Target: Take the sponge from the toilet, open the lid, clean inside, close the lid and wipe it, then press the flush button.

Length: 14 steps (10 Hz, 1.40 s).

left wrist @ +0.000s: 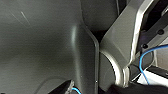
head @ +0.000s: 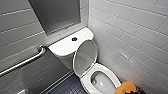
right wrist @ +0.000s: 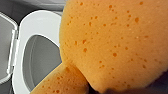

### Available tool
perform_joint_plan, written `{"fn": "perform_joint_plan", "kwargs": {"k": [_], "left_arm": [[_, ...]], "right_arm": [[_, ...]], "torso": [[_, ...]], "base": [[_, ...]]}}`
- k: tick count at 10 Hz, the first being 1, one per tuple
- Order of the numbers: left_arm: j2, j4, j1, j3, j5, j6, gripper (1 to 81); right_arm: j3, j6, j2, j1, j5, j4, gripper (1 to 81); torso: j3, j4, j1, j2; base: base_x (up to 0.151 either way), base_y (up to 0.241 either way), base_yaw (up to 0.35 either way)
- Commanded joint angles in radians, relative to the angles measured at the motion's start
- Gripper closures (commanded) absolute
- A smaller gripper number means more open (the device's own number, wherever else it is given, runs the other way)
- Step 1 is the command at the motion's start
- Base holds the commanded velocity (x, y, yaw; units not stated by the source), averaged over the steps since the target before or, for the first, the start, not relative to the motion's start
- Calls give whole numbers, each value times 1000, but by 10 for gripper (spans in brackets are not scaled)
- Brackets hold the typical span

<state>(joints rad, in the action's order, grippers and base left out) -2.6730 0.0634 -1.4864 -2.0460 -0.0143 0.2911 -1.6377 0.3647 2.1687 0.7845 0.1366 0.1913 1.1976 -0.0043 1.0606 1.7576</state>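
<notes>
The white toilet (head: 86, 77) stands in the corner with its lid (head: 85, 56) raised against the tank (head: 63, 46). The dark flush button (head: 74, 39) sits in the middle of the tank top. Seat and open bowl (head: 101, 82) lie uncovered. The orange sponge (head: 125, 87) hangs just right of the bowl's front, with my right gripper (head: 140, 90) shut on it. In the right wrist view the sponge (right wrist: 112, 45) looms large, with the seat (right wrist: 40, 22) and the bowl (right wrist: 42, 60) beyond it. My left gripper is shut and holds nothing.
A metal grab bar (head: 25, 61) runs along the left wall. White tiled wall (head: 130, 37) closes in tight on the toilet's right. A grey panel (head: 57, 13) hangs above the tank. Dark floor (head: 67, 87) lies left of the bowl.
</notes>
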Motion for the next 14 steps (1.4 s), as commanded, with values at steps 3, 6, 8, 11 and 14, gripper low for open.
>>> {"fn": "perform_joint_plan", "kwargs": {"k": [3, 6, 8, 11, 14], "left_arm": [[-2, 1, -27, 0, -90, 8, 10], [-38, -10, -27, -39, -92, 10, 10], [-45, -14, -26, -42, -92, 11, 10], [-45, -13, -27, -56, -92, 10, 10], [-70, -13, -27, -92, -92, 10, 10]], "right_arm": [[236, -12, -83, 62, -101, -15, 811], [349, -13, -105, 74, -111, -64, 811], [389, -13, -129, -24, -129, -72, 811], [377, -6, -114, -283, -299, -59, 811], [258, 0, -10, -398, -396, -59, 811]], "torso": [[0, 0, 0, 0], [0, 0, 0, 0], [0, 0, 0, 0], [0, 0, 0, 0], [0, 0, 0, 0]], "base": [[0, 0, 0], [0, 0, 0], [0, 0, 0], [0, 0, 0], [0, 0, 0]]}}
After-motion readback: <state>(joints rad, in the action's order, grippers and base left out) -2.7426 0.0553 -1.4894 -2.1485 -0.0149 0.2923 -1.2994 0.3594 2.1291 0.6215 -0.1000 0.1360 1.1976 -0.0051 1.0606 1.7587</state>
